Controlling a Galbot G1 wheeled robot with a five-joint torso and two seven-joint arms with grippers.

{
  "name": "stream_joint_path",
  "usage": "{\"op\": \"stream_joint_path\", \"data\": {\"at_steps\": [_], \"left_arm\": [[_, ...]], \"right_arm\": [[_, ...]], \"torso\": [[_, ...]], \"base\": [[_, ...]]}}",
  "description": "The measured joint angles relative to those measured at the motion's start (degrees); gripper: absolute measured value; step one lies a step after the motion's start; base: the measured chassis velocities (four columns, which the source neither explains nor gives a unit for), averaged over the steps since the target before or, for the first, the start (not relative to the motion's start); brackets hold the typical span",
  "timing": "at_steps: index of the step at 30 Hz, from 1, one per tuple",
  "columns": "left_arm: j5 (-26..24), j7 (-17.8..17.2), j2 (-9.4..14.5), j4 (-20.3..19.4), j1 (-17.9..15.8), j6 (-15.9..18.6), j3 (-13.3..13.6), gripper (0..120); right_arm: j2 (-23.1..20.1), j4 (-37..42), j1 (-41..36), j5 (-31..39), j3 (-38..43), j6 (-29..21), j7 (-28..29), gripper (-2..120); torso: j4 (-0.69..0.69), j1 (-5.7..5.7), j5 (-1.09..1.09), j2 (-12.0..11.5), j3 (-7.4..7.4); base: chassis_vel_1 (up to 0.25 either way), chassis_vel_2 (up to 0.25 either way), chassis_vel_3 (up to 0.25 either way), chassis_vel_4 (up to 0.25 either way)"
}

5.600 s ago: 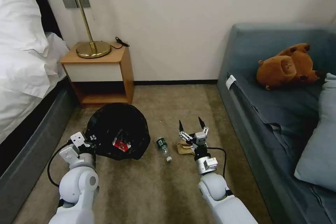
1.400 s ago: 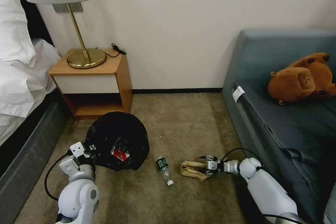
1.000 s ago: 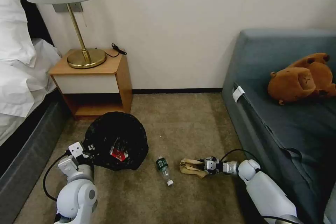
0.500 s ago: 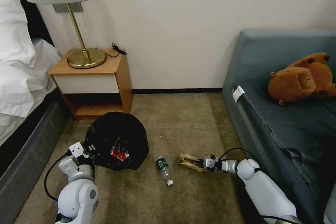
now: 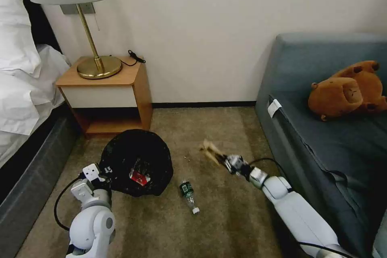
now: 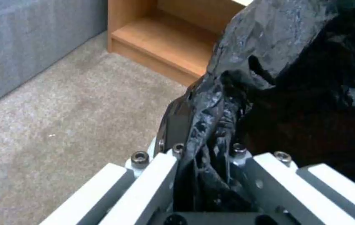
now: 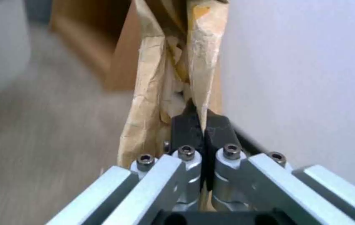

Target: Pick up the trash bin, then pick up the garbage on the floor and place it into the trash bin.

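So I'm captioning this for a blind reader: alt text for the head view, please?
The right gripper holds crumpled tan paper above the carpet, while the left gripper grips the black-lined bin. A small bottle lies on the carpet between them.

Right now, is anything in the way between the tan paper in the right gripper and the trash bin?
Nothing visible. The right gripper holds the tan paper above bare carpet right of the trash bin. The clear bottle lies on the floor nearer the robot, below that path.
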Motion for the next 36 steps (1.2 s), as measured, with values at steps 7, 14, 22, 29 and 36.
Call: {"op": "stream_joint_path", "data": {"at_steps": [7,14,22,29,36], "left_arm": [[-0.2,0.0,0.2,0.5,-1.0,0.4,0.0,1],[-0.2,-0.1,-0.1,1.4,-1.6,0.4,0.5,1],[0.3,0.0,-0.9,2.6,-2.3,0.3,0.8,1],[0.7,0.0,-1.5,3.4,-3.2,0.2,1.0,1],[0.8,0.1,-1.8,4.4,-4.1,0.1,0.9,1]], "right_arm": [[-1.3,11.3,2.7,4.9,-8.7,-3.7,8.8,0],[-3.2,19.5,6.5,9.3,-15.5,-8.4,14.7,0],[-2.5,22.6,11.8,12.3,-24.3,-11.8,17.8,0],[-0.8,23.6,14.7,13.9,-30.6,-13.1,18.5,0],[1.4,22.8,15.6,13.7,-34.4,-13.6,17.7,0]], "torso": [[0.01,0.00,-0.01,0.0,0.00],[0.00,0.00,0.00,0.0,0.00],[0.00,0.00,0.00,0.0,0.00],[0.00,0.00,0.00,0.0,0.00],[0.01,0.00,0.00,0.0,0.00]], "base": [[0.000,0.000,0.000,0.000],[0.000,0.000,0.000,0.000],[0.000,0.000,0.000,0.000],[0.000,0.000,0.000,0.000],[0.000,0.000,0.000,0.000]]}}
